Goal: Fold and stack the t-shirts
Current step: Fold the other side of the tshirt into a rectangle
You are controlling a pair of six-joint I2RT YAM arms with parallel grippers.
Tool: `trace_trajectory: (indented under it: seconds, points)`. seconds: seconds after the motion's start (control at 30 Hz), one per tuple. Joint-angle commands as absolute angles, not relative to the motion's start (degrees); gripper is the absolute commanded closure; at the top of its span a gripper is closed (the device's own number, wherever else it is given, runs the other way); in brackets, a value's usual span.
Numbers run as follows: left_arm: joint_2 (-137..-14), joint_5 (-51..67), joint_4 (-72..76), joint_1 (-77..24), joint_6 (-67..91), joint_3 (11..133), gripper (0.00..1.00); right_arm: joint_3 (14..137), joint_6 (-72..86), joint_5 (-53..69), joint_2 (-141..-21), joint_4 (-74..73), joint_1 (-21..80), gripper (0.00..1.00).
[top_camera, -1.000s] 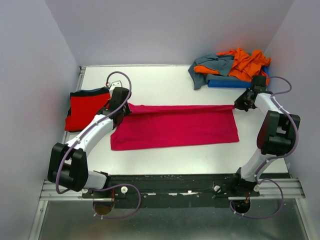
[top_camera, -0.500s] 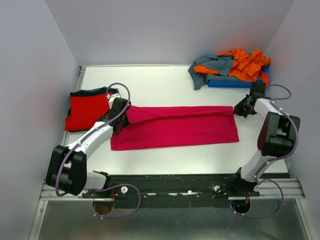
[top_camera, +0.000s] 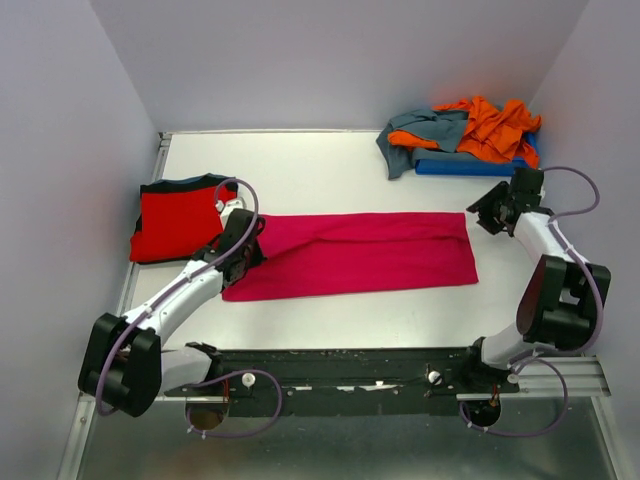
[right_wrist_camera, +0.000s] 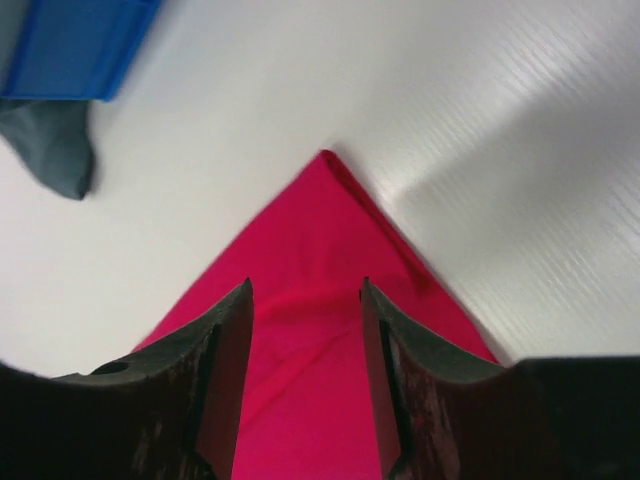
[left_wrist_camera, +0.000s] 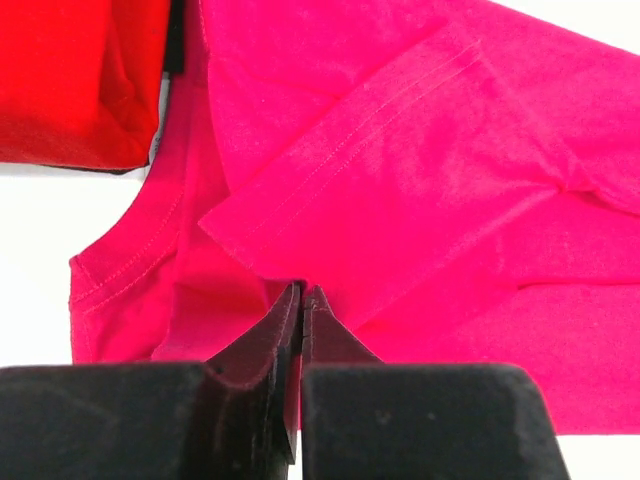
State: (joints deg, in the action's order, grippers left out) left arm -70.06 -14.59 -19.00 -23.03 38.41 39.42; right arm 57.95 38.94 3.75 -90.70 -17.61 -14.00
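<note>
A magenta-pink t-shirt [top_camera: 360, 250] lies folded into a long strip across the middle of the table. My left gripper [top_camera: 243, 238] is at its left end. In the left wrist view its jaws [left_wrist_camera: 303, 295] are pinched almost together on a fold of the magenta cloth [left_wrist_camera: 400, 150]. My right gripper [top_camera: 492, 212] hangs just off the strip's far right corner. In the right wrist view it stands open [right_wrist_camera: 305, 290] above that corner [right_wrist_camera: 310, 220], gripping nothing. A folded bright red t-shirt [top_camera: 175, 220] lies left of the strip. Orange [top_camera: 490, 125] and grey-teal [top_camera: 415, 135] t-shirts are heaped at the back right.
A blue plastic tray [top_camera: 470, 167] sits under the heap of shirts at the back right, and its corner [right_wrist_camera: 70, 45] shows in the right wrist view. Walls close the table in on the left, back and right.
The right gripper has opened, let go of the magenta shirt's corner and drawn back to the right. The left gripper slid slightly nearer with the shirt's left end, and the strip now lies flat.
</note>
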Motion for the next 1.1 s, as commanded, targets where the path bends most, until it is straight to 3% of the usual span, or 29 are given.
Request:
trace_trajectory:
  seconds: [0.0, 0.07, 0.43, 0.77, 0.87, 1.07]
  points:
    - [-66.7, -14.6, -21.8, -23.7, 39.7, 39.8, 0.88, 54.8, 35.3, 9.4, -84.1, -10.3, -13.8, 0.43]
    - [-65.9, -15.1, -23.4, -23.8, 40.0, 39.8, 0.79, 53.4, 34.7, 11.5, -83.1, -9.5, -12.9, 0.43]
    - [-64.5, -17.3, -23.9, -23.5, 38.4, 42.5, 0.59, 52.8, 34.2, 23.3, -88.0, -3.1, 0.0, 0.52]
    - [-78.6, -15.1, -18.4, -15.1, 37.4, 53.7, 0.61, 66.3, 34.7, 31.6, -103.4, 2.3, 24.2, 0.52]
    - [-83.5, -15.1, -18.1, -13.7, 37.4, 57.6, 0.62, 72.4, 35.2, 31.6, -108.5, 1.8, 27.9, 0.52]
    - [-92.2, -14.5, -17.7, -13.1, 37.5, 63.4, 0.73, 85.3, 35.3, 33.9, -120.2, 0.1, 31.7, 0.5]
